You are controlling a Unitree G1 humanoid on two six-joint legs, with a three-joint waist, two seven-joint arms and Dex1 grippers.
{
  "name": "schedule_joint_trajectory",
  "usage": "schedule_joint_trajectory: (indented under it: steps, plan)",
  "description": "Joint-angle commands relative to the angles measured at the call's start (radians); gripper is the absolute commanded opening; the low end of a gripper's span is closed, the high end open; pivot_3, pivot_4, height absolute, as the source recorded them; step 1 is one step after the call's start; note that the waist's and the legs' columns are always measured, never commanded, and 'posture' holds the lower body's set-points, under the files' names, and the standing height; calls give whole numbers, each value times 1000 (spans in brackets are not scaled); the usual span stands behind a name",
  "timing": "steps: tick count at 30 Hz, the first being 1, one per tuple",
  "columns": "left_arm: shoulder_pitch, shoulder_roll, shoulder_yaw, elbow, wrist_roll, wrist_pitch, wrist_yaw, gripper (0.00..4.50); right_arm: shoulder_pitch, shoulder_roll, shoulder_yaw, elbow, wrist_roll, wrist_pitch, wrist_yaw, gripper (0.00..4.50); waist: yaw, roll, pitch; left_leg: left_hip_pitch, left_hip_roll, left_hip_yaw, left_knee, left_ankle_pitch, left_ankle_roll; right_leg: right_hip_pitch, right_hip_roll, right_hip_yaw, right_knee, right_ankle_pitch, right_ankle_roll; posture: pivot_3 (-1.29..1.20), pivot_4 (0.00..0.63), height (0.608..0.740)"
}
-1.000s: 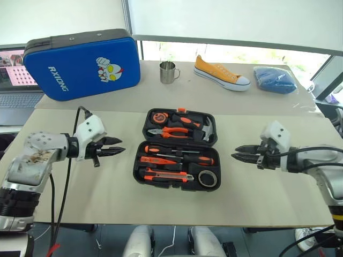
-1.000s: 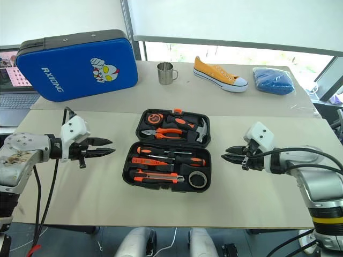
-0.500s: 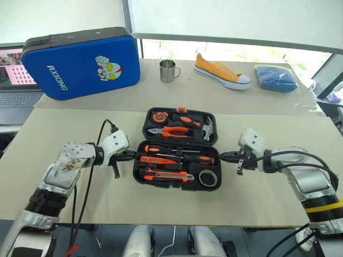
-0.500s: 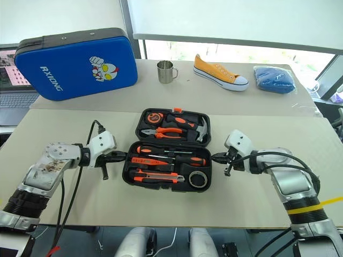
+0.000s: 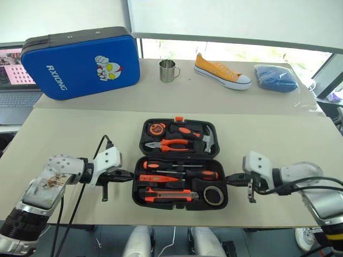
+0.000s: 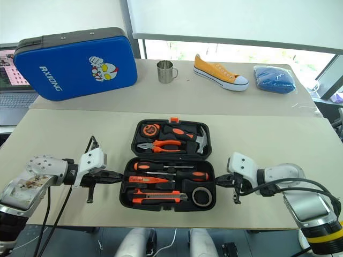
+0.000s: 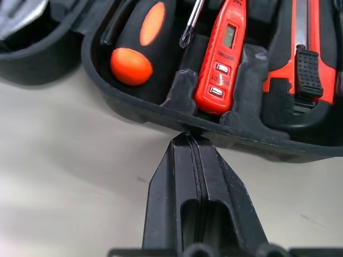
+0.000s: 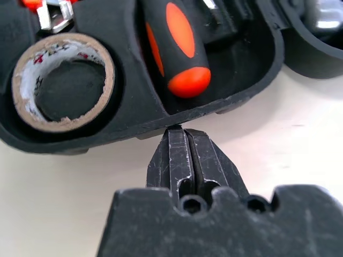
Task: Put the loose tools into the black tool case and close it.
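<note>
The black tool case (image 5: pixel 179 170) lies open on the beige table (image 5: pixel 69 134), near the table's front edge, with its lid half toward the far side and its tray half toward the robot. The tray half holds two long screwdrivers (image 5: pixel 182 170) with black-and-orange handles, the slim orange screwdriver (image 7: pixel 224 59), the utility knife (image 5: pixel 169 194) along the near edge, and the tape roll (image 5: pixel 214 195) in the near right corner. The lid half holds the orange-handled pliers (image 5: pixel 170 144), the hammer (image 5: pixel 206 139) and the round tape measure (image 5: pixel 156 128). The left gripper (image 5: pixel 127 175) sits low at the left end of the tray half, fingers pressed together, with the tips touching the outer rim of the case; the left wrist view shows the tips meeting the rim just below the slim orange screwdriver. The right gripper (image 5: pixel 232 181) sits at the right end of the tray half, fingers likewise pressed together, tips against the rim between the tape roll and a screwdriver handle. Neither gripper holds anything. On the far table stand a blue case (image 5: pixel 80 61) with a cartoon figure, a metal mug (image 5: pixel 168 71), a yellow shoe (image 5: pixel 221 72) and a folded blue cloth (image 5: pixel 275 78). A laptop (image 5: pixel 15 80) sits at the far left.
</note>
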Motion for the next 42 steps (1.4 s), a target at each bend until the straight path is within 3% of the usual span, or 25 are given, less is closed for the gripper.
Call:
schedule_joint_trajectory:
  steps: [1, 6, 7, 8, 9, 12, 15, 17, 22, 27, 33, 35, 36, 40, 41, 42]
  plan:
    - [32, 0, -12, -88, -22, -25, -11, 30, 33, -3, -15, -88, 39, -32, 13, 11, 0, 0, 0, 0, 0, 0, 0, 0, 0, 0, 0, 0, 0, 0, 0, 0, 150, 739]
    - [38, 27, 22, -50, 14, 41, 55, 30, 44, -19, -56, -74, 11, -8, -29, 11, -1, 0, 0, 1, 0, 0, 0, 0, 0, 0, 0, 0, 0, 0, 0, 0, 150, 739]
    - [33, 32, 37, -33, 16, 60, 73, 267, 38, -24, -70, -65, 12, 9, -38, 0, -2, 0, 0, 1, 0, 0, 0, 0, 0, 0, 0, 0, 0, 0, 0, 0, 150, 739]
    - [26, 38, 50, -19, 11, 88, 86, 532, 32, -28, -82, -56, 18, 25, -44, 464, -2, 0, 0, 1, 0, 0, 0, 0, 0, 0, 0, 0, 0, 0, 0, 0, 150, 739]
    - [11, 43, 74, 5, -9, 143, 100, 674, 24, -39, -103, -48, 35, 49, -40, 580, -2, 0, 0, 1, 0, 0, 0, 0, 0, 0, 0, 0, 0, 0, 0, 0, 150, 739]
    - [-54, 38, 136, 75, -68, 281, 142, 1801, 2, -67, -154, -28, 86, 98, -22, 1433, -1, 0, 0, 1, 0, 0, 0, 0, 0, 0, 0, 0, 1, 0, 0, 0, 150, 739]
    - [-240, -23, 188, 178, -169, 556, 218, 2791, -132, -46, -192, 48, 192, 281, -57, 2425, -1, 0, 0, 2, 0, 0, 1, 0, 0, 1, 1, 0, 1, 0, 0, 0, 150, 739]
    - [-328, -58, 185, 212, -212, 696, 245, 3114, -218, -25, -184, 99, 241, 391, -75, 3019, 0, -1, 0, 1, -1, -1, 3, 1, 0, 1, 1, 0, 2, 1, 0, 0, 150, 739]
    - [-482, -163, 135, 287, -231, 864, 339, 3114, -421, 64, -134, 267, 268, 572, -165, 3019, -3, -1, 0, 0, -2, -1, 2, 0, 0, 0, 1, 0, 2, 1, 0, 0, 150, 739]
    - [-527, -194, 22, 325, -203, 820, 343, 3114, -536, 134, -65, 391, 238, 625, -208, 3019, -6, -1, 0, 0, -2, -1, 1, 1, -1, -2, 1, 0, 2, 1, 0, 0, 150, 739]
    - [-572, -233, 2, 421, -181, 769, 363, 3114, -569, 172, -13, 450, 213, 610, -219, 3019, -3, -1, 0, -1, -2, -1, 1, 1, -1, -2, 0, 0, 2, 1, 0, 0, 150, 739]
    - [-577, -236, -1, 440, -175, 757, 362, 2585, -576, 185, -10, 468, 206, 605, -227, 3118, -2, -1, 0, -1, -3, -1, 1, 1, -1, -1, 0, 0, 2, 1, 0, 0, 150, 739]
    - [-576, -236, -4, 447, -174, 750, 359, 2392, -575, 188, -6, 470, 203, 603, -227, 2549, -3, -1, 0, -1, -3, -1, 1, 1, -2, -1, 0, 0, 2, 1, 0, 0, 150, 739]
    - [-574, -240, -5, 450, -181, 737, 345, 964, -563, 183, 7, 447, 208, 610, -209, 1332, -4, 0, 0, -1, -3, -1, 1, 1, -2, -1, 0, 0, 2, 1, 0, 0, 150, 739]
    - [-573, -243, -6, 447, -182, 734, 343, 785, -560, 180, 13, 440, 206, 605, -203, 1133, -4, 0, 0, 0, -3, -1, 1, 1, -2, -1, 0, 0, 2, 1, 0, 0, 150, 739]
    - [-572, -245, -6, 445, -182, 732, 342, 299, -558, 179, 17, 436, 204, 603, -199, 690, -3, 0, 0, 0, -3, -1, 1, 1, -2, -1, 0, 0, 3, 2, 0, 0, 150, 739]
